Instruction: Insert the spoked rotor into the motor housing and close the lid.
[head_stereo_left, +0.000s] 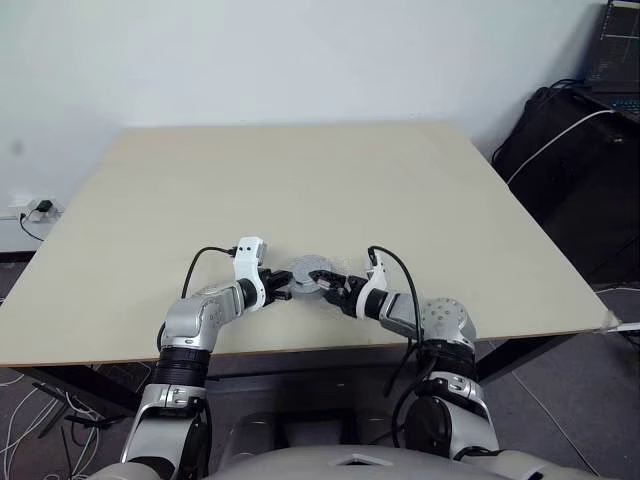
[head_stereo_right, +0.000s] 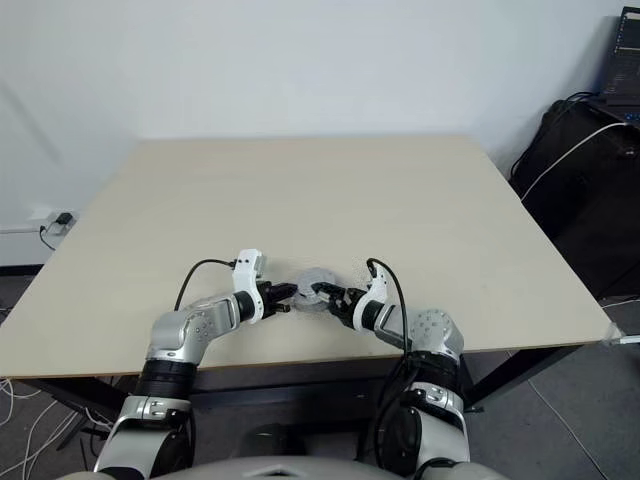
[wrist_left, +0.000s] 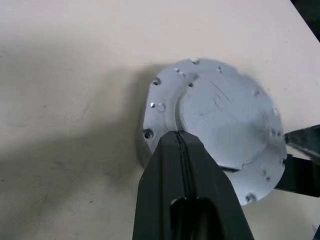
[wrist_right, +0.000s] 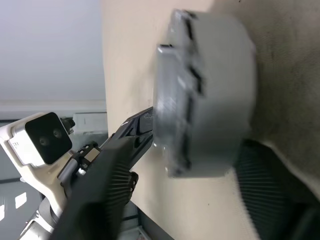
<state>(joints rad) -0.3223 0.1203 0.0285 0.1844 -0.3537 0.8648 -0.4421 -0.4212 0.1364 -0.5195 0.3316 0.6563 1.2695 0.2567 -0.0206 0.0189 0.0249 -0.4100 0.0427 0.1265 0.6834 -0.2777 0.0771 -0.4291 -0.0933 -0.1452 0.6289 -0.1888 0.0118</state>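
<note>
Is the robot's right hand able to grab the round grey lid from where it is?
Probably yes. The right gripper already sits at the lid, one finger on each side, and nothing stands between them. The shut left gripper touches the opposite edge.

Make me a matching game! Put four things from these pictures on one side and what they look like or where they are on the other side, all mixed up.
Things:
1. lid
2. left gripper
3. table
4. black bag

Descriptions:
A. fingers shut together, tips at the lid's rim
B. stands beside the table's right edge
C. round, grey, with a raised smooth middle
D. pale beige, flat

Pairs: 1-C, 2-A, 3-D, 4-B
</note>
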